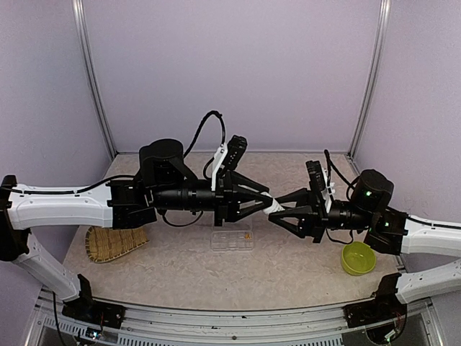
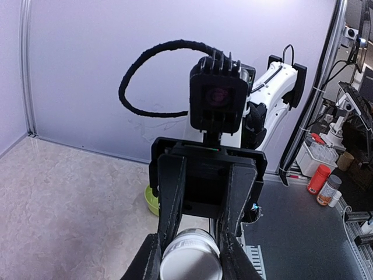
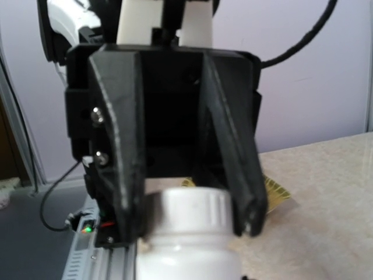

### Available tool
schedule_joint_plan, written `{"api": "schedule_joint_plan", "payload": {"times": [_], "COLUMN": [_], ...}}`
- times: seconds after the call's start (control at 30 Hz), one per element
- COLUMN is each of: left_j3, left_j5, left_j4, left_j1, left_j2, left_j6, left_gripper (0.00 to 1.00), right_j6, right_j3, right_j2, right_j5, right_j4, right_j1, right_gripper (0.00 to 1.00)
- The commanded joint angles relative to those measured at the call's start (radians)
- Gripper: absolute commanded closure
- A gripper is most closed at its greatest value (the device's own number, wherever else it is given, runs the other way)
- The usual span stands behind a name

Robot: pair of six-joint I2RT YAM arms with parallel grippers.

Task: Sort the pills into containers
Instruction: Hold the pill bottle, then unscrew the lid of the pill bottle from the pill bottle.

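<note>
Left gripper (image 1: 270, 202): fingers (image 3: 125, 175) pinch a white bottle (image 3: 189, 233) at its ribbed cap, one finger on each side. This is seen head-on from the right wrist, with the bottle's wider body toward that camera.

Right gripper (image 1: 278, 213): fingers (image 2: 172, 198) are closed in on the same bottle from the opposite end. Both sides look in contact in the left wrist view. The exact grip spot on the bottle is not clear.

The two grippers meet tip to tip in mid-air, with the arms reaching in from either side, roughly level. From the top the bottle is only a small white patch between the tips, held off the table (image 1: 216, 277).

The clear box (image 1: 232, 241) lies flat on the table, just on the near side of the meeting point and between the two arms. It is apart from both grippers. Whether its lid is up or down is too small to tell.

The pills (image 1: 247, 234) are orange-yellow specks in the box's far-right corner compartment. The other compartments are too small to read.

A lime-green bowl (image 1: 358, 258) sits on the table at the right, just beside the right arm. A woven tray (image 1: 108, 245) sits at the left, partly under the left arm.
</note>
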Motion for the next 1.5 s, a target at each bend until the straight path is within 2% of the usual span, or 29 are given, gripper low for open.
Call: {"api": "schedule_joint_plan", "payload": {"times": [0.0, 0.13, 0.27, 0.4, 0.5, 0.7, 0.77, 0.83, 1.07, 1.47], "left_j3": [0.032, 0.055, 0.116, 0.132, 0.118, 0.088, 0.087, 0.086, 0.081, 0.084], "left_j5": [-0.058, -0.158, -0.292, -0.323, -0.293, -0.295, -0.275, -0.26, -0.213, -0.19], "left_j4": [-0.01, -0.039, -0.105, -0.132, -0.099, -0.04, -0.023, -0.008, 0.027, 0.03], "left_j1": [-0.009, -0.009, -0.009, -0.009, -0.012, -0.008, -0.007, -0.006, -0.008, -0.016], "left_j2": [0.0, 0.02, 0.065, 0.085, 0.076, 0.031, 0.033, 0.041, 0.069, 0.095], "left_j6": [0.018, -0.043, -0.201, -0.375, -0.399, -0.34, -0.329, -0.324, -0.314, -0.291], "left_gripper": [0.86, 0.81, 0.82, 0.78, 0.66, 0.22, 0.13, 0.08, 0.06, 0.11], "right_j6": [-0.007, -0.031, -0.084, -0.123, -0.137, -0.099, -0.078, -0.059, -0.003, 0.044], "right_j3": [0.021, 0.022, 0.03, 0.036, 0.04, 0.053, 0.058, 0.061, 0.062, 0.066], "right_j2": [0.017, 0.02, 0.01, -0.005, -0.007, 0.028, 0.042, 0.049, 0.063, 0.105], "right_j5": [-0.004, 0.033, 0.151, 0.299, 0.325, 0.23, 0.208, 0.185, 0.152, 0.095], "right_j4": [0.0, -0.017, -0.053, -0.085, -0.093, -0.083, -0.075, -0.056, -0.012, 0.048], "right_j1": [-0.006, -0.007, -0.007, -0.006, -0.006, -0.005, -0.004, -0.002, 0.004, 0.006], "right_gripper": [0.82, 0.87, 0.87, 0.9, 0.9, 0.9, 0.9, 0.9, 0.9, 0.89]}}
